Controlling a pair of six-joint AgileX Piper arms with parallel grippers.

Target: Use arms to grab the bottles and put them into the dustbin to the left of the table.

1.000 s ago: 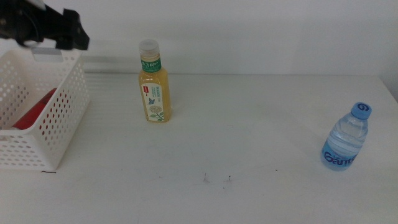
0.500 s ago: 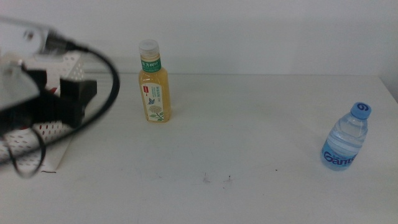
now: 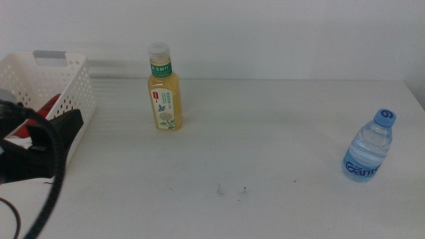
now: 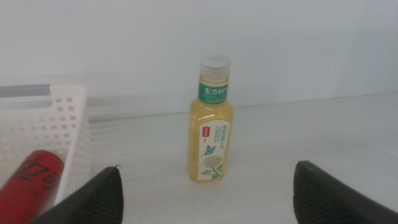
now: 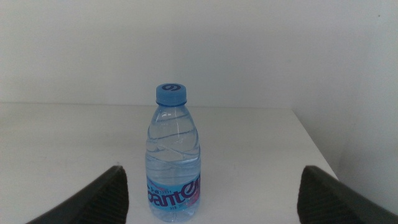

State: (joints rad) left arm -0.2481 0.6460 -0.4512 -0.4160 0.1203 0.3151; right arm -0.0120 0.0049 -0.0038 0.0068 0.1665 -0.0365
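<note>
In the dustbin (image 3: 73,86), red can (image 4: 28,183).

one yellow tea bottle (image 3: 164,89), one water bottle (image 3: 370,147), one red can (image 4: 29,184), one white dustbin (image 3: 65,83)

Left arm (image 3: 33,156) at the middle view's left edge: black, blocky housing with a small grey patch at its upper end, blurred. Thick black cable (image 3: 54,174) looped over it, glossy and round, curving down past the picture's bottom edge. Left gripper (image 4: 205,199) in its own wrist view: two dark wedge-shaped jaws, matte, near black, tapering to rounded tips, plain and unmarked. Right gripper (image 5: 211,199) in its wrist view: same pair of dark wedges, smooth-faced, edges soft with blur. No screws or lettering sharp enough to make out on either pair.
</note>
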